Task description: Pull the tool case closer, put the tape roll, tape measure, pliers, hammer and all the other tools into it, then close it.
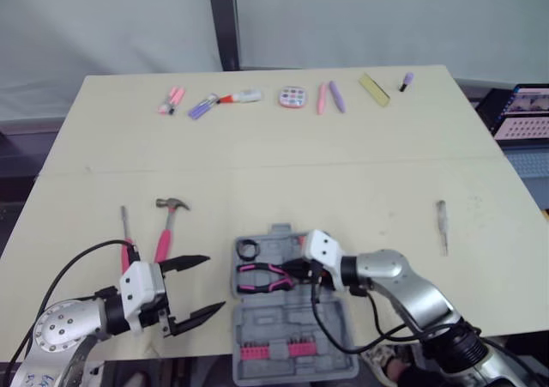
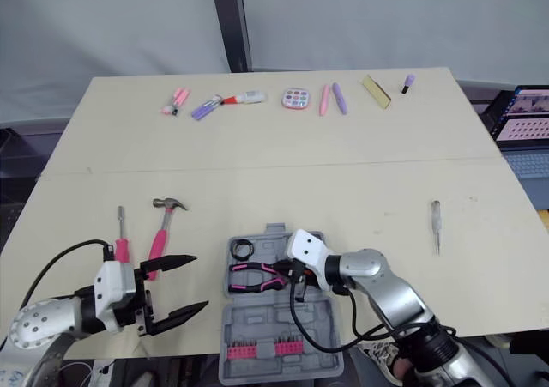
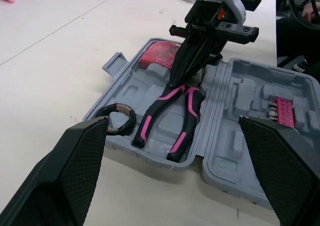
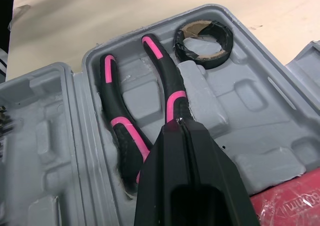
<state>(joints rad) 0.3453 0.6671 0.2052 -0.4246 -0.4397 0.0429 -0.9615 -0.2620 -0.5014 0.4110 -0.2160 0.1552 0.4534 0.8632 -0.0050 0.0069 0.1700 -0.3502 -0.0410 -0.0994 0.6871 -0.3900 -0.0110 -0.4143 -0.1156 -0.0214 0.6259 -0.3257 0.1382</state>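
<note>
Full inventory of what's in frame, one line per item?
table: 1, beige, under everything
tool case: 1, grey, open, near edge, centre
tape roll: 1, black, in the case's far half
pliers: 1, black and pink, in the far half beside the tape roll
tape measure: 1, red, in the far half
bit strip: 1, pink, in the near half
hammer: 1, pink handle, on the table left of the case
screwdriver: 1, pink handle, left of the hammer
grey tool: 1, on the table at right
small items: several, pink, purple, yellow, in a row at the far edge
laptop: 1, off the table's right side
left gripper: black, open, left of the case
right gripper: black, shut, over the pliers
</note>
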